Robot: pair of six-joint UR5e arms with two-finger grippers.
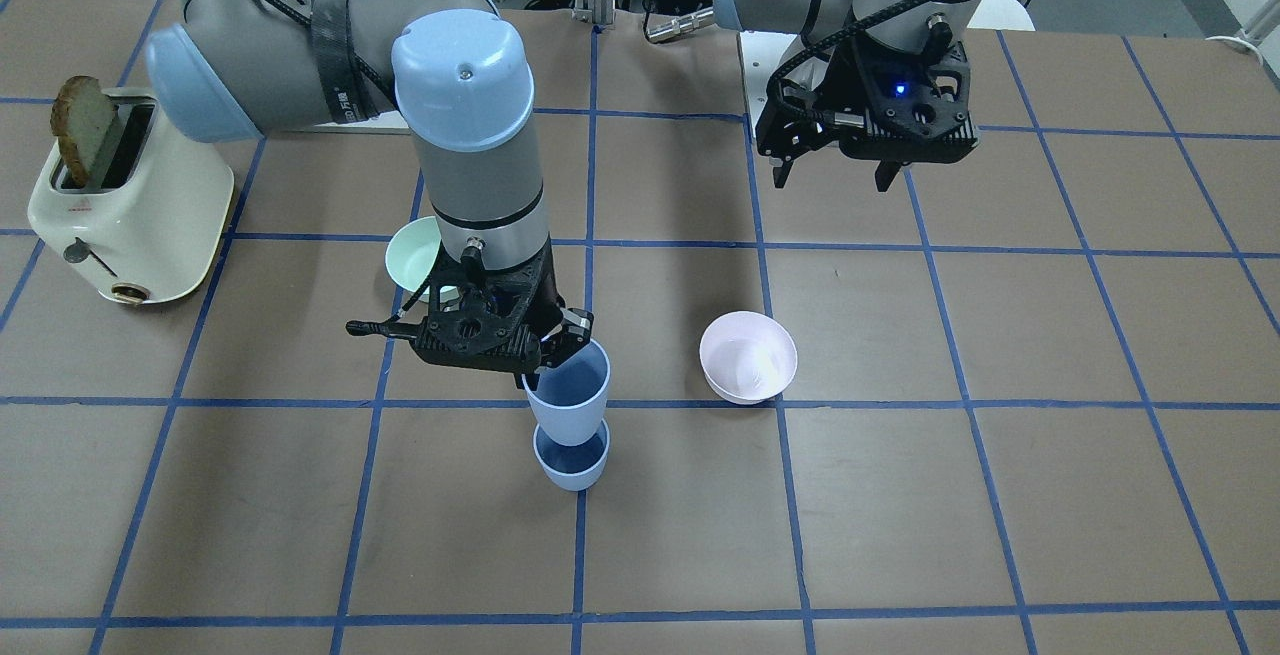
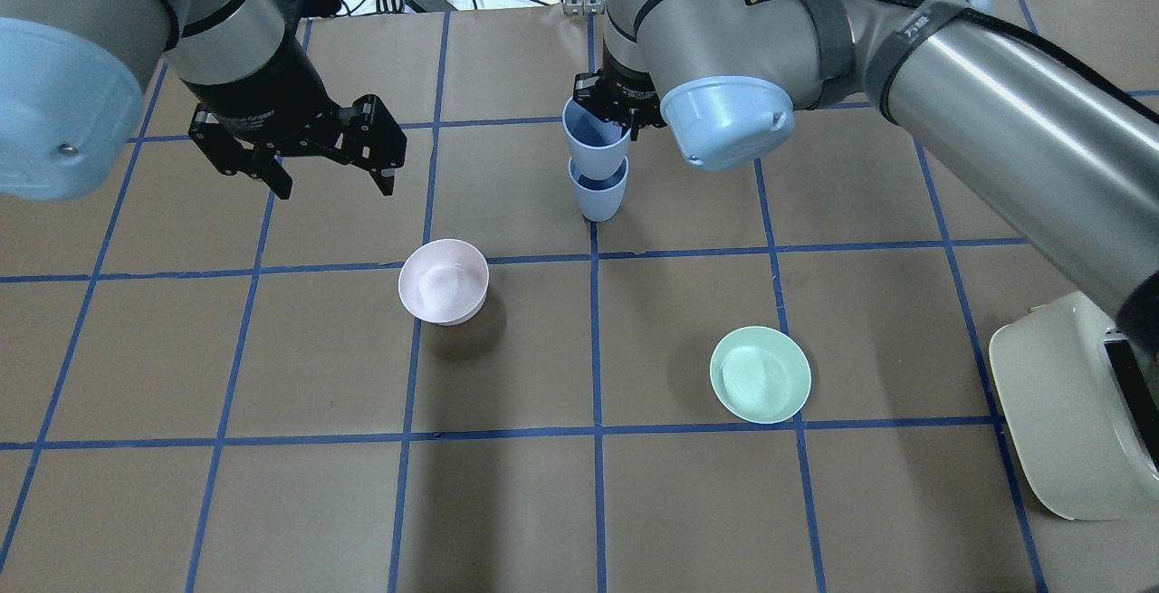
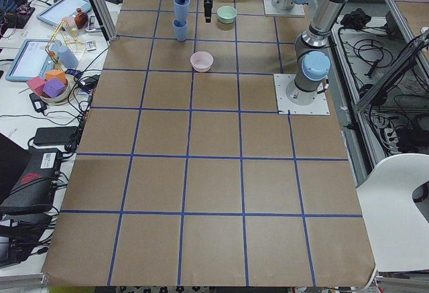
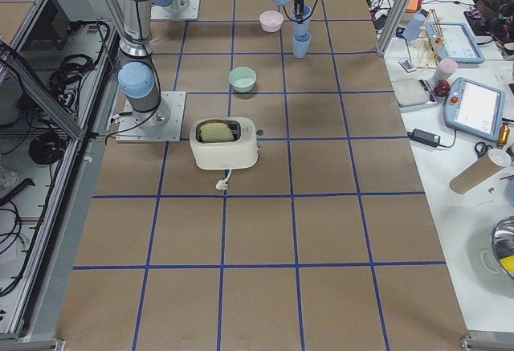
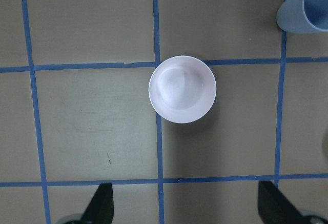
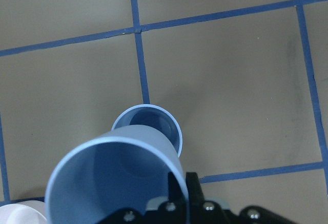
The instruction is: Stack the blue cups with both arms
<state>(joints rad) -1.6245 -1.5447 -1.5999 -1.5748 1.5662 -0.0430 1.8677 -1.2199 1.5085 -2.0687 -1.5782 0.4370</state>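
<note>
My right gripper (image 1: 545, 347) is shut on the rim of one blue cup (image 1: 570, 390) and holds it upright, slightly tilted, directly over the second blue cup (image 1: 571, 463), which stands on the table. The held cup's base is at the lower cup's mouth; I cannot tell whether they touch. The overhead view shows the same gripper (image 2: 605, 113), held cup (image 2: 593, 136) and lower cup (image 2: 598, 195). The right wrist view looks down into the held cup (image 6: 113, 178) and the lower cup (image 6: 151, 124). My left gripper (image 2: 333, 181) is open and empty, hovering above the table left of the cups.
A pale pink bowl (image 2: 443, 282) sits near the left gripper and fills the middle of the left wrist view (image 5: 182, 88). A mint-green bowl (image 2: 760, 374) lies under the right arm. A cream toaster (image 1: 130, 200) with a bread slice (image 1: 85, 125) stands at the robot's right.
</note>
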